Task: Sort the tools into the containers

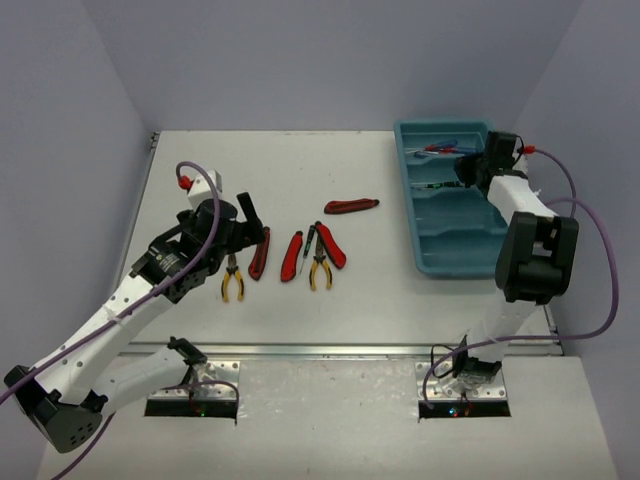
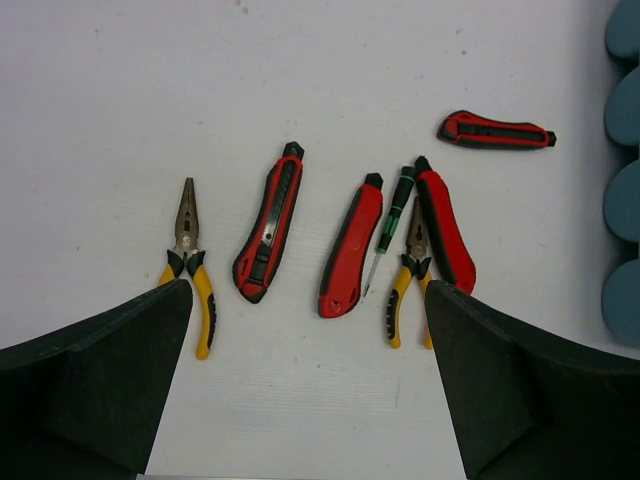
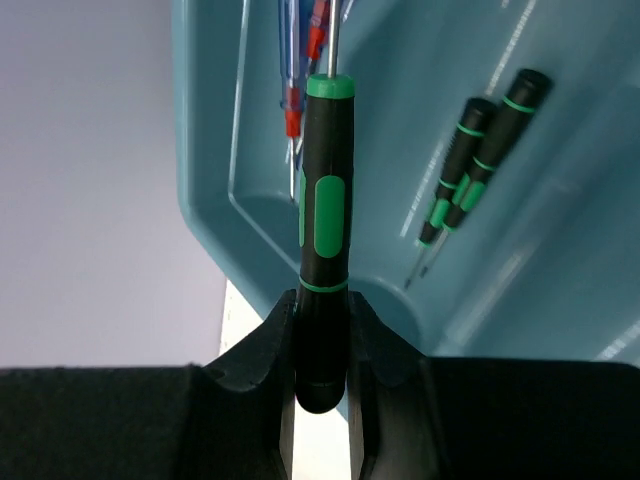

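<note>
My right gripper is shut on the butt of a black-green screwdriver, held over the teal tray at its far end. Two more black-green screwdrivers lie in one compartment, and blue-handled ones in the end compartment. My left gripper stands open and empty above the table, just short of the loose tools. These are yellow-handled pliers, red utility knives, a small green screwdriver and a second pair of pliers.
A further red knife lies alone between the tool cluster and the tray. Walls close in the table on the left, back and right. The tray's scalloped edge shows at the right of the left wrist view.
</note>
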{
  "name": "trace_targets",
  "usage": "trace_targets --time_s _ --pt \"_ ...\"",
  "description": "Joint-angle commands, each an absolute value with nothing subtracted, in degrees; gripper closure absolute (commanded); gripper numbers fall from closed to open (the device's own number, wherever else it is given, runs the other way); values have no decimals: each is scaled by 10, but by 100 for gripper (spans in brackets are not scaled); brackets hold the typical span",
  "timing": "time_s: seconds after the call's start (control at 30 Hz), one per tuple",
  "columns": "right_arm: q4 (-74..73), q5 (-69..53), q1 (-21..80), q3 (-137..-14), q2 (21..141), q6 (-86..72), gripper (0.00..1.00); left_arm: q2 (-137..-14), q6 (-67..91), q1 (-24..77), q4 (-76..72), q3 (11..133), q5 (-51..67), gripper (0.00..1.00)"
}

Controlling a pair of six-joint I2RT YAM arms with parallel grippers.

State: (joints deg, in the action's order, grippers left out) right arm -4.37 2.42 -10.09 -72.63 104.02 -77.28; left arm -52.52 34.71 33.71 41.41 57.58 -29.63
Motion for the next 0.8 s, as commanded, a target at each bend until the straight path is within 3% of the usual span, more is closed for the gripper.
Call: trace_targets --time_s 0.0,0.07,0.13,0.23,0.37,0.47,0.53,0.77 --pt "-93 45 -102 -798 1088 -829 99 -527 328 338 394 566 -291 0" --pt "-93 34 -103 -812 1105 -833 98 -528 323 338 389 560 -293 0" --pt "-83 5 -102 -825 1121 -831 80 -539 319 338 386 561 -295 0" --pt "-70 -12 -103 -826 1128 -830 74 -547 315 338 381 562 -295 0" --pt "-64 -55 -103 -847 1126 -812 49 -559 310 338 371 562 -273 0" --pt "-72 -87 -102 -869 1114 -789 38 -583 312 338 370 567 -251 0" --pt "-80 -109 -103 -883 1100 -768 33 -602 319 338 369 571 -237 0" --pt "-114 -195 -82 -892 1008 -615 29 -695 337 351 337 583 -176 0"
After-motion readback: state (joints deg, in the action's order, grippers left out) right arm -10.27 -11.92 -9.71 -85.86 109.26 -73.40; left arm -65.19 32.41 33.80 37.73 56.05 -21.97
